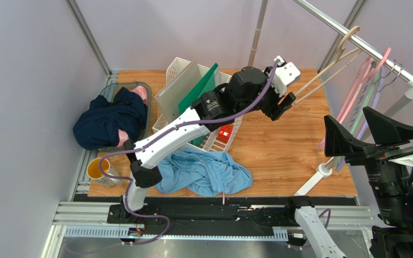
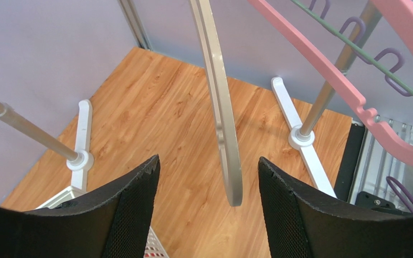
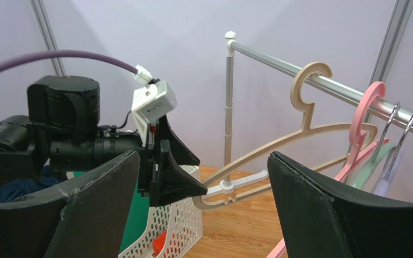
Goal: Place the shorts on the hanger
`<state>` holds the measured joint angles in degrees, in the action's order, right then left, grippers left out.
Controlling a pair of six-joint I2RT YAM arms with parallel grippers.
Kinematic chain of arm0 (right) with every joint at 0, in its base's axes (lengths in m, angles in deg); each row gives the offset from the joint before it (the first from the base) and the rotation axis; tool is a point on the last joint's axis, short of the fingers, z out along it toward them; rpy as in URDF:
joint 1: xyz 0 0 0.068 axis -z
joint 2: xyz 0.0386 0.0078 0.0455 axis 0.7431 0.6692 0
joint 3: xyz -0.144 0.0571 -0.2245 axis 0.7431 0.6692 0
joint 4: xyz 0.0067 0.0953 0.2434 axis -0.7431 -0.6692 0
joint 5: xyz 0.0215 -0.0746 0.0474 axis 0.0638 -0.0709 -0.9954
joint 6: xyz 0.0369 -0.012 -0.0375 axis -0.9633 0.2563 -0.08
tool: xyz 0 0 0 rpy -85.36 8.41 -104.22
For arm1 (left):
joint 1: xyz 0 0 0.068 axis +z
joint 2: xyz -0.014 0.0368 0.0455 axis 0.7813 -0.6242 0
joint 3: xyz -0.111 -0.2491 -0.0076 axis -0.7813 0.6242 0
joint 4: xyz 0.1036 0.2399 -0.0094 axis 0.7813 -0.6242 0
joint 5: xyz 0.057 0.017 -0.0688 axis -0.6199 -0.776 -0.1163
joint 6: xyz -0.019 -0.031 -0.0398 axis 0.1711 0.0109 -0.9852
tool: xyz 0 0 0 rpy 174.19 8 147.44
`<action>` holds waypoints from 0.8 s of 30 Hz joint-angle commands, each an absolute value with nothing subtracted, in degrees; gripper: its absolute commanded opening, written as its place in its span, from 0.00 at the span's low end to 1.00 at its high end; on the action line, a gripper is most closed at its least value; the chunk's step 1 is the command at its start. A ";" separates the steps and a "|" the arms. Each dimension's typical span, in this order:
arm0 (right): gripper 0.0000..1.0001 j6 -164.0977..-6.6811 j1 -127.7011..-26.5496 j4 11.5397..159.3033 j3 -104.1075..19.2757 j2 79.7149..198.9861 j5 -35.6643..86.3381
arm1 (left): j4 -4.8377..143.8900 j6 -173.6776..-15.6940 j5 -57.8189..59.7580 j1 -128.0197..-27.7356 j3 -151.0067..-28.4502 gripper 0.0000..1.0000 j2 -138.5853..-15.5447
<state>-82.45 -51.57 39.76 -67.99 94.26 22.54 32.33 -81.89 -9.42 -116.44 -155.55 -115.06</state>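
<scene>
Your left gripper: arm stretched far right, jaws apart astride the hanger tip, gaps on both sides. Your right gripper: wide, empty. Shorts: at the table near edge.

1. Your left arm: white link shells, black joint housings, a purple cable trailing along it.
2. Your left gripper: white camera block at the wrist, black fingers with mesh-textured inner faces.
3. Your right gripper: broad black wedge-shaped fingers; right arm link is white.
</scene>
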 commanded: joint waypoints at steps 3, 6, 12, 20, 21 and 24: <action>0.93 -85.34 -49.58 42.68 -69.44 94.04 24.01 | 36.13 -83.46 -10.99 -116.77 -158.71 0.70 -120.13; 0.93 -85.43 -48.97 43.04 -69.35 93.52 24.19 | 37.62 -83.37 -9.50 -116.77 -158.71 0.56 -121.19; 0.98 -85.17 -48.53 43.83 -67.51 91.41 28.40 | 40.78 -83.19 -8.96 -116.77 -157.66 0.00 -121.19; 1.00 -85.08 -48.53 44.97 -66.80 90.70 38.24 | 49.66 -82.05 -13.09 -116.15 -154.24 0.00 -116.63; 1.00 -85.08 -48.53 44.80 -66.54 90.53 38.51 | 49.76 -82.05 -13.44 -116.07 -154.58 0.00 -116.27; 1.00 -85.25 -48.52 44.97 -65.84 90.26 38.52 | 49.67 -81.88 -14.23 -115.89 -154.84 0.00 -115.30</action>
